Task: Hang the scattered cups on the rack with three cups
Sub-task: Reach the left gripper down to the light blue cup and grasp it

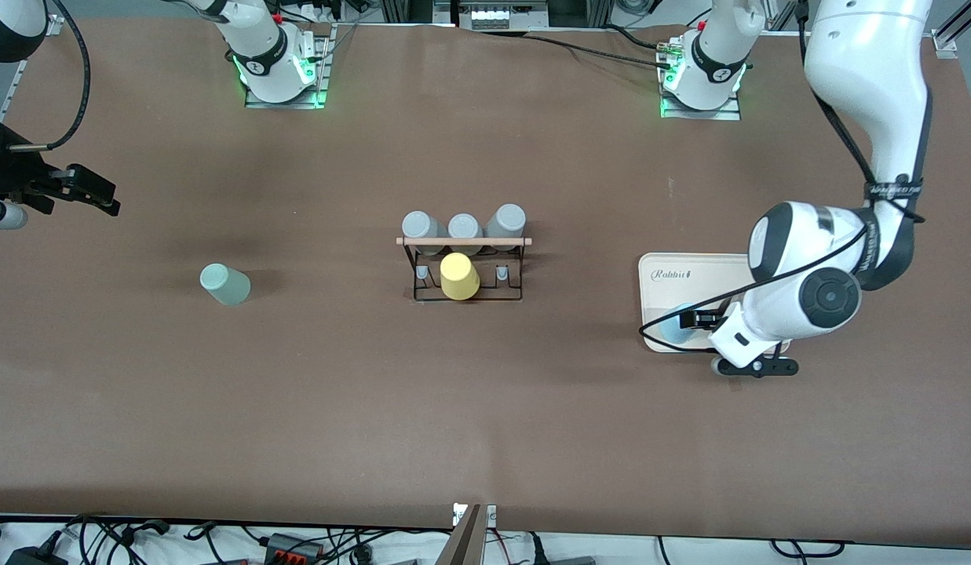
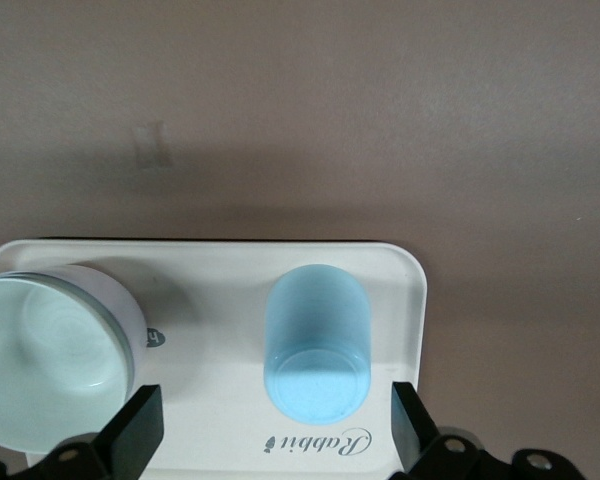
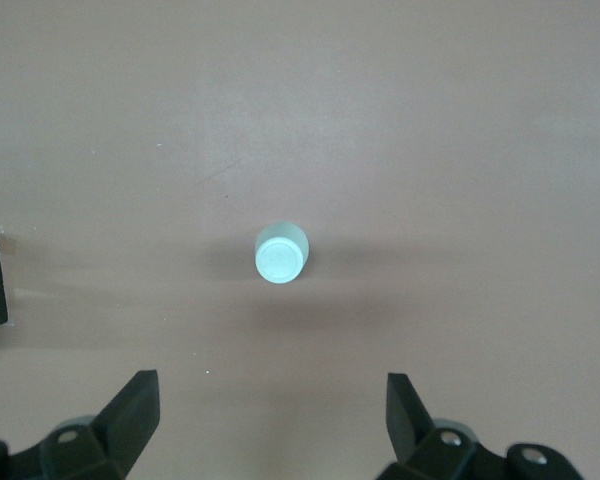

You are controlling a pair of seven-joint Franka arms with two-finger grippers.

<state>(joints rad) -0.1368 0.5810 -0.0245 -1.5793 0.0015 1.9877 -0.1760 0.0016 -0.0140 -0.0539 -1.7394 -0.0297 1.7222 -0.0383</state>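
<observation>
Now left gripper wide open over blue cup

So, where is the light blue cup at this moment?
The light blue cup stands upside down on the white tray toward the left arm's end of the table, beside a white bowl, with the open left gripper hovering just over it.

- Front view: even, bright overhead light; brown table matte, no glare.
- Soft, diffuse shadows: a faint one beside the mint green cup, a broader dim patch under the left arm near the white tray.
- Green indicator glow at both arm bases.
- Left wrist view: light blue cup sharp; end effector fingers dark and slightly soft at the frame edge.
- Right wrist view: dimmer, flat; a soft shadow band lies beside the mint green cup.
</observation>
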